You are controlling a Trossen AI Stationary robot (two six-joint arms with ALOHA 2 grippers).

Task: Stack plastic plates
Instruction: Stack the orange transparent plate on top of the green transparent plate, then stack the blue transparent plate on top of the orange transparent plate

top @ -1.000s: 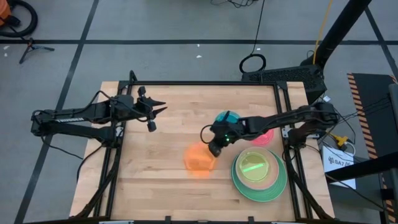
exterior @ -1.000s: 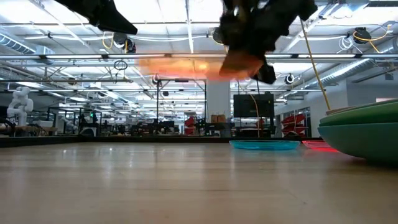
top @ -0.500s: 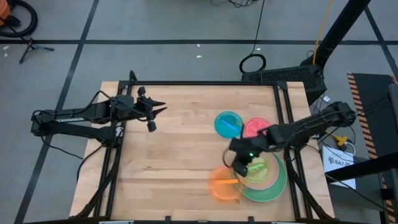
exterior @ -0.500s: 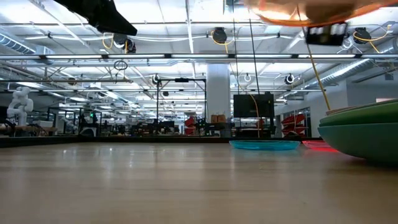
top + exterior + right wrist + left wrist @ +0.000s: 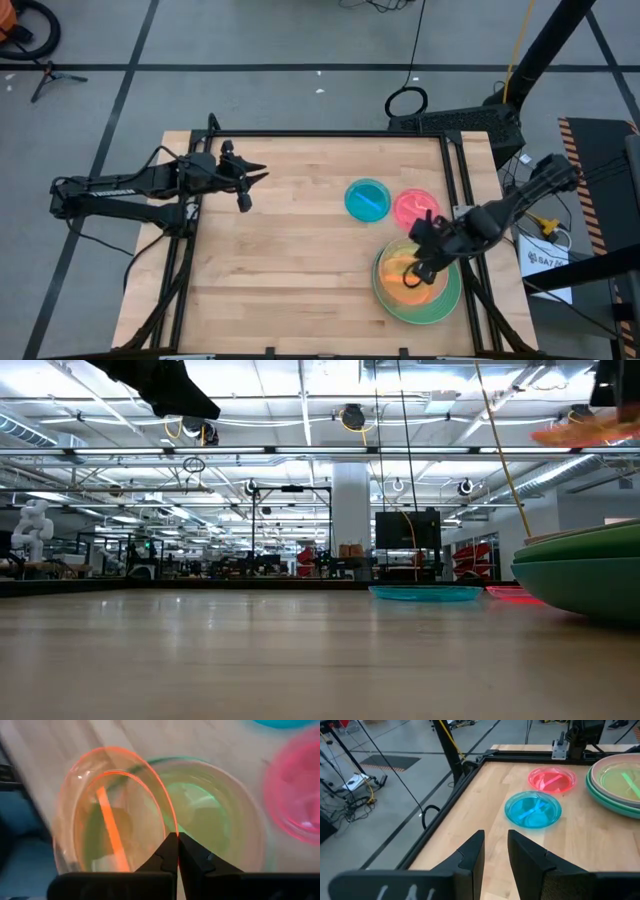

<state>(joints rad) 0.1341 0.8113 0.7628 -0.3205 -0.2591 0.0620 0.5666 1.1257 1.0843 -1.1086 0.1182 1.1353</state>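
Note:
My right gripper (image 5: 428,262) is shut on a small translucent orange plate (image 5: 408,272) and holds it over the plate stack (image 5: 445,298) near the table's near right corner. The stack has a large green plate (image 5: 585,575) at the bottom, paler plates in it and a yellow-green one (image 5: 200,815) on top. A small blue plate (image 5: 367,199) and a small red plate (image 5: 413,207) lie flat on the table beyond the stack. My left gripper (image 5: 245,186) hovers open over the table's left part, touching nothing. My right gripper pinches the orange plate's rim (image 5: 172,827) between its two fingers, with the rest of the plate reaching away from the fingertips. The plate is lifted clear above the stack and, in the low view, sits tilted (image 5: 590,430).
The bare wooden table top (image 5: 280,260) spreads left of the stack. A black metal frame (image 5: 455,170) runs along the table's edges. From the left wrist, the blue plate (image 5: 533,810), the red plate (image 5: 552,779) and the stack (image 5: 620,785) show far off.
My right gripper has carried the orange plate from over the table's middle toward the right edge, passing over the left side of the stack, and now holds it above the stack. It has stayed shut on the plate. The left arm has kept still.

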